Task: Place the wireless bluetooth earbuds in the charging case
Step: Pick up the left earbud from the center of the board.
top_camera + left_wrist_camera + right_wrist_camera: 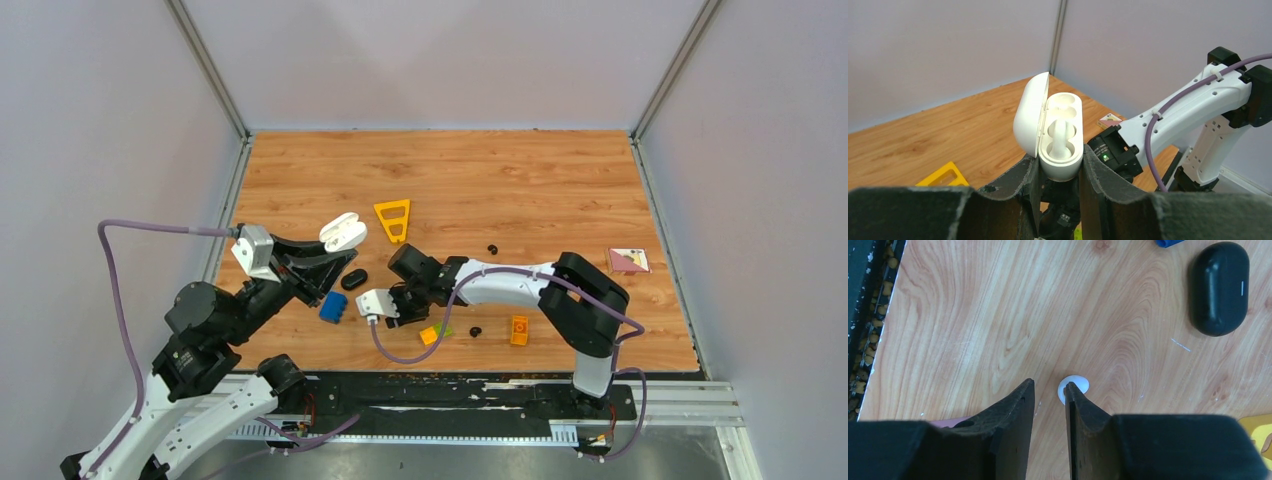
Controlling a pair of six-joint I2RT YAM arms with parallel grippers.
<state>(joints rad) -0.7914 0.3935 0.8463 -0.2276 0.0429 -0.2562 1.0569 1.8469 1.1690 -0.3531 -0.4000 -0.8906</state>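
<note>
My left gripper (1060,157) is shut on the lower end of the white charging case (1064,165), held up above the table at the left (343,232). Its lid (1028,120) stands open to the left, and one white earbud (1060,137) sits in a socket. My right gripper (1049,385) hangs low over the wood, jaws narrowly open with nothing between them. A second white earbud (1075,386) lies on the table, just beyond and under the right fingertip (1070,390). Two black earbuds (492,248) (475,331) lie loose on the table.
A black oval case (1219,287) lies beyond the right gripper, a blue brick (333,307) beside it. A yellow triangle (393,219), orange bricks (519,330) (429,335) and a pink card (628,261) lie around. The table's near edge rail (868,315) is close.
</note>
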